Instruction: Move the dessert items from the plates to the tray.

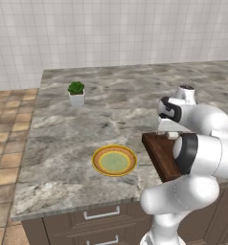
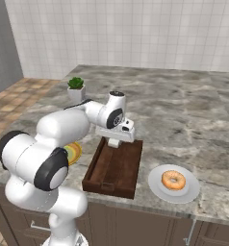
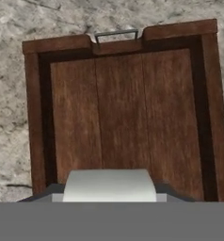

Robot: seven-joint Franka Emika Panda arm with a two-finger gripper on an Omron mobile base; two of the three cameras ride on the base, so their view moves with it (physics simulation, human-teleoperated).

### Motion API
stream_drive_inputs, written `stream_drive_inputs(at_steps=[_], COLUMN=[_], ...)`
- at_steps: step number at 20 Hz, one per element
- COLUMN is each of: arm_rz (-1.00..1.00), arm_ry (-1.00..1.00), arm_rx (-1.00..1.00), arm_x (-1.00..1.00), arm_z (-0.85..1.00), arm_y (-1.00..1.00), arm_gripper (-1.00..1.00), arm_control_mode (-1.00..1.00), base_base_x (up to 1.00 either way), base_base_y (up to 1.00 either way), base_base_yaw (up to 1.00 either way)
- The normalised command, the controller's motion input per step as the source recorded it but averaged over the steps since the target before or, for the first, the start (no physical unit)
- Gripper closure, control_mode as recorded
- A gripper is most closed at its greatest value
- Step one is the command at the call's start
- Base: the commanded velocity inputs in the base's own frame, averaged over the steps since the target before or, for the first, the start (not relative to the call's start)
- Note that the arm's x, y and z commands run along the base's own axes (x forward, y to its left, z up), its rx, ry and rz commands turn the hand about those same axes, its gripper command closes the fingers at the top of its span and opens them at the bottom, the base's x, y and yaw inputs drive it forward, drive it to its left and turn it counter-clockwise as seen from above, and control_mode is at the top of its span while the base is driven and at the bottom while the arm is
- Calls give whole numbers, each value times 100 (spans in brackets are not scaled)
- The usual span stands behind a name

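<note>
My gripper (image 2: 116,140) hovers over the far end of the dark brown wooden tray (image 2: 114,168), shut on the small pale cube (image 3: 109,183). The cube sits between the dark fingertips (image 3: 41,195) in the hand view, above the tray's boards (image 3: 123,113). From the left base view the gripper (image 1: 171,135) hangs at the tray's (image 1: 159,153) far edge. The yellow-rimmed plate with a green centre (image 1: 114,160) lies bare to the left of the tray. Right of the tray, the glazed ring donut (image 2: 173,180) rests on the white plate (image 2: 157,188).
A small green potted plant (image 1: 76,93) stands on the marble counter behind the yellow plate. The counter's front edge (image 1: 73,206) runs just before the plates and tray, with drawers below. A tiled wall closes the back.
</note>
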Motion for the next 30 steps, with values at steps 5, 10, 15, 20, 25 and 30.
stream_drive_inputs(at_steps=[5, 10, 15, 20, 25, 30], arm_rz=[5, 1, 0, 0, 0, 0], arm_ry=[0, 0, 0, 0, 0, 0], arm_rx=[0, -3, -6, 0, 0, 0], arm_x=[8, 5, 4, 2, 5, 1], arm_z=[-51, -34, -9, -8, -26, -15], arm_y=[2, 0, 0, 0, 0, 0], arm_gripper=[100, 100, 100, 100, 100, 100], arm_control_mode=[-100, -100, -100, -100, -100, -100], base_base_x=[0, 0, 0, 0, 0, 0], base_base_y=[0, 0, 0, 0, 0, 0], base_base_yaw=[0, 0, 0, 0, 0, 0])
